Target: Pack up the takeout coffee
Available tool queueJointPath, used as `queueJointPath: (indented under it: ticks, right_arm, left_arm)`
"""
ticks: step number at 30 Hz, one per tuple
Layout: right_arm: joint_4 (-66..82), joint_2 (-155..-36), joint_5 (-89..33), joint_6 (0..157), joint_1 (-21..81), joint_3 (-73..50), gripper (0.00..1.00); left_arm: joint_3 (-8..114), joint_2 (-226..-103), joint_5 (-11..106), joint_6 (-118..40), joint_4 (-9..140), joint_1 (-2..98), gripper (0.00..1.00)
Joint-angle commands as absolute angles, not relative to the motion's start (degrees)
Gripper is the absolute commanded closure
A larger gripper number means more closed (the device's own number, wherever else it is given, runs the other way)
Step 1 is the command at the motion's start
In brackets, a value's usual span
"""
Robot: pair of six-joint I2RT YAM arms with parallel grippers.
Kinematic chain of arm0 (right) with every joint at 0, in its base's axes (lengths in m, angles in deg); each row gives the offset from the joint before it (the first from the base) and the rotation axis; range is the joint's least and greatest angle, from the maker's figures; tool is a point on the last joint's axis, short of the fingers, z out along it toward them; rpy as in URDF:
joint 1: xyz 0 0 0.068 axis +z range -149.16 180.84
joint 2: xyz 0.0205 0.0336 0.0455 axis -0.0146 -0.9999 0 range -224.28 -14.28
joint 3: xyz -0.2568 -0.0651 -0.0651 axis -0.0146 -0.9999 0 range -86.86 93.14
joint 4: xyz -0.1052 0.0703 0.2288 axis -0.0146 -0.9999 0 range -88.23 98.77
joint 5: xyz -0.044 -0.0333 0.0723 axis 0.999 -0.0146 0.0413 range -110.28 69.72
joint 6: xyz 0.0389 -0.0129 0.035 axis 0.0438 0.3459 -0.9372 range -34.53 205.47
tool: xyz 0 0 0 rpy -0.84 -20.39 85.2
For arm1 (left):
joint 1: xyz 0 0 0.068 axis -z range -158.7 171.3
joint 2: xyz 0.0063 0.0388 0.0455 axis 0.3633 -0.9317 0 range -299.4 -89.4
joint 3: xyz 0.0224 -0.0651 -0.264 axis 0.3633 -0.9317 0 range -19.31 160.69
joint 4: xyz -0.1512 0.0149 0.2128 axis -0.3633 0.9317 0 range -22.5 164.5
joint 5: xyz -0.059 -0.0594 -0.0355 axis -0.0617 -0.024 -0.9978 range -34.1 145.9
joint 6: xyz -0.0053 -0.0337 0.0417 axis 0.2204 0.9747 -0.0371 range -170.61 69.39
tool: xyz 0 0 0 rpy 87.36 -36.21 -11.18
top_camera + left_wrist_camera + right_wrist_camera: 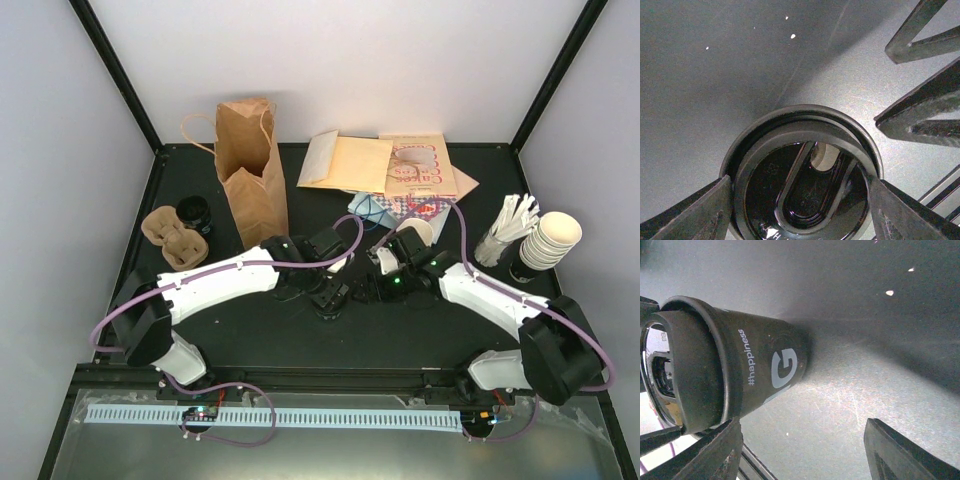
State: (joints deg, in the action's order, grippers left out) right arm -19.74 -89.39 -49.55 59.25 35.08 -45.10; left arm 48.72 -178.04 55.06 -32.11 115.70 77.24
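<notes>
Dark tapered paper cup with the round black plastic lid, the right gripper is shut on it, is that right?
Not right: the right wrist view shows the right gripper open, its fingers apart from the dark tapered paper cup. The left gripper holds it by the round black plastic lid.

Your left arm [215, 280]: white shells, black joints; big black base block
Your right arm [490, 295]: same white-and-black build; green LED [397, 282] near wrist
Cables [300, 263]: purple; run along both arms
Left fingers [695, 215]: dark matte wedges
</notes>
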Motion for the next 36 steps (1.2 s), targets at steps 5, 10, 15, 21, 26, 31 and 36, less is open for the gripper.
queueJointPath:
  ticks: [5,10,15,21,26,31,36]
  right_arm:
    - [-14.2,-90.6,-54.5,58.4,35.1,-45.2,0.31]
    - [-12.9,-91.6,-55.0,58.1,35.0,-45.4,0.31]
    - [-13.2,-95.6,-49.9,58.4,35.4,-46.0,0.33]
    - [-14.8,-93.7,-46.3,59.2,35.4,-46.4,0.35]
    - [-17.8,-91.8,-47.3,61.5,35.5,-42.4,0.32]
    - [-22.6,-90.2,-47.8,65.3,35.5,-36.9,0.27]
    - [-28.3,-88.1,-44.7,68.9,36.3,-32.6,0.22]
  left_arm:
    - [50.3,-179.5,53.4,-32.5,117.3,77.7,0.23]
    - [50.3,-179.6,53.1,-32.5,117.1,77.7,0.23]
    - [50.0,-180.0,52.7,-32.3,116.8,77.8,0.23]
    - [49.7,-179.9,51.9,-31.1,115.9,77.8,0.21]
    - [51.3,-178.3,51.3,-29.0,115.2,77.7,0.09]
    - [54.0,-175.6,52.4,-28.3,116.1,77.0,0.01]
    - [56.4,-171.5,53.6,-28.4,118.8,75.4,0.01]
